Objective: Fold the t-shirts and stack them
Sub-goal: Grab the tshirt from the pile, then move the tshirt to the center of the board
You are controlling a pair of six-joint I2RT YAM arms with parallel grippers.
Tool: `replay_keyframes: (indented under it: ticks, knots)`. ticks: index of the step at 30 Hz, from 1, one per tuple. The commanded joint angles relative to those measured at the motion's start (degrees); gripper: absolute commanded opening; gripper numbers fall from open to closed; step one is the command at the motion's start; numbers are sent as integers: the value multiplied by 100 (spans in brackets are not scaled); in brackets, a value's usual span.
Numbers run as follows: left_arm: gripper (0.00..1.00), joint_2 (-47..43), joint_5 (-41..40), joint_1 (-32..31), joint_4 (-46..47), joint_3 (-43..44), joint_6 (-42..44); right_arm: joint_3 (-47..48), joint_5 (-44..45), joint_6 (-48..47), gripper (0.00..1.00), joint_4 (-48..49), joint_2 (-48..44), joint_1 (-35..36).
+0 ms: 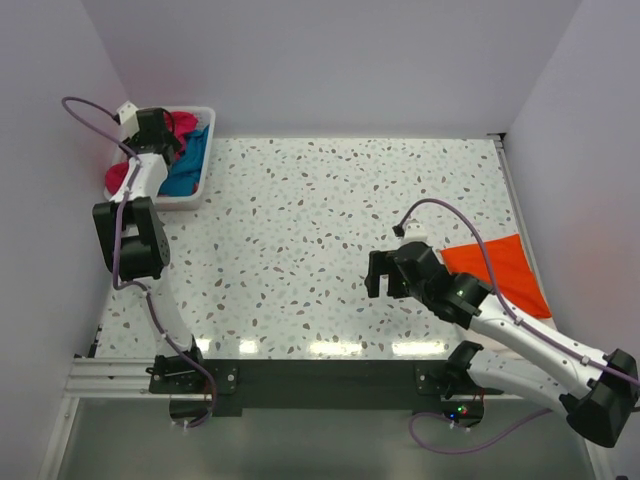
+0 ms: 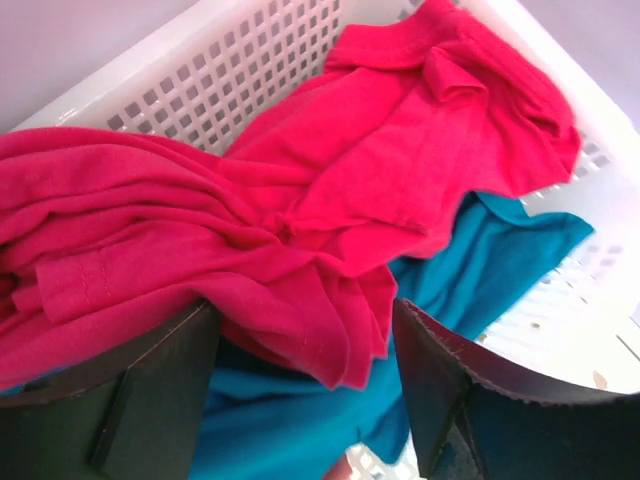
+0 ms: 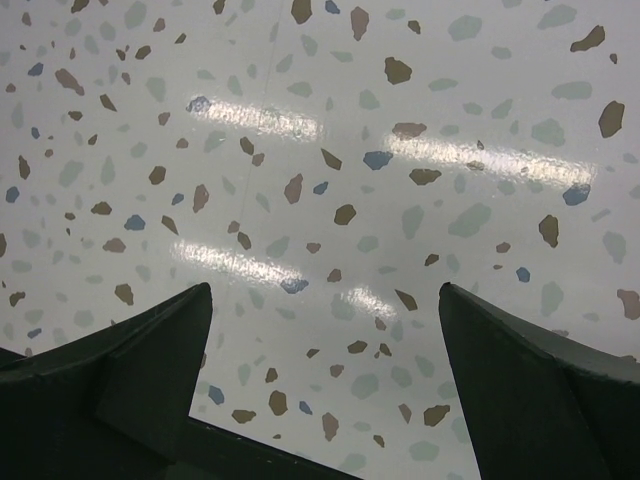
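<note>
The crimson-pink t-shirt (image 2: 300, 190) lies crumpled over the teal-blue t-shirt (image 2: 480, 270) inside the white lattice basket (image 2: 200, 80). My left gripper (image 2: 305, 350) is open just above them, with a pink fold hanging between its fingers. In the top view that gripper (image 1: 160, 130) sits over the basket (image 1: 205, 180), with pink cloth (image 1: 118, 176) and teal cloth (image 1: 185, 170) showing. The bright orange t-shirt (image 1: 500, 270) lies folded flat on the table at the right. My right gripper (image 1: 380, 275) is open and empty over bare table, left of the orange shirt.
The speckled terrazzo table (image 1: 320, 220) spans the middle. White walls close the back and both sides. The basket stands in the far left corner. The right wrist view shows only the table surface (image 3: 330, 150) between its fingers.
</note>
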Motion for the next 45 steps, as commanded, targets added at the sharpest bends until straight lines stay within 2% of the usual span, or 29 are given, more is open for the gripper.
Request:
replay_keyframes:
  ticks: [1, 5, 8, 9, 10, 11, 13, 17, 23, 32, 33, 36, 40, 45]
  knots:
    - [73, 197, -175, 136, 275, 378, 201, -4, -130, -78, 99, 81, 100, -5]
    - [65, 426, -104, 162, 249, 510, 122, 22, -139, -69, 99, 82, 206, -5]
    - [50, 505, 97, 224, 249, 606, 43, 49, -131, -78, 99, 38, 294, -5]
    - [36, 514, 150, 233, 214, 659, 26, 57, -113, -69, 99, 29, 303, -14]
    - [28, 514, 229, 241, 196, 720, 25, 66, -96, -69, 99, 20, 303, -5]
    - [13, 488, 264, 233, 170, 869, 25, 66, -78, -60, 99, 20, 312, -5]
    - [1, 418, 378, 242, 82, 1045, 34, 75, -52, -78, 99, 37, 312, -5]
    - [0, -11, 756, 241, 29, 1563, 78, 93, -43, -104, 99, 81, 338, -5]
    - [0, -986, 1741, 75, 257, 1819, 166, 31, 36, -148, 99, 196, 294, -14]
    - [0, -2682, 2268, -954, 337, 1952, 641, 22, 361, -210, 99, 169, -144, -5]
    - [0, -2833, 2312, -1258, 345, 1908, 597, 31, 405, -210, 99, 169, -180, -5]
    - [0, -3422, 2453, -1655, 451, 1504, 518, 31, 563, -210, 99, 134, -329, -5]
    - [0, -4124, 2787, -1955, 477, 915, 448, -22, 686, -192, 99, 125, -479, -5]
    - [0, -4478, 3217, -2403, 512, -181, 280, -22, 906, -148, 99, 82, -550, -5]
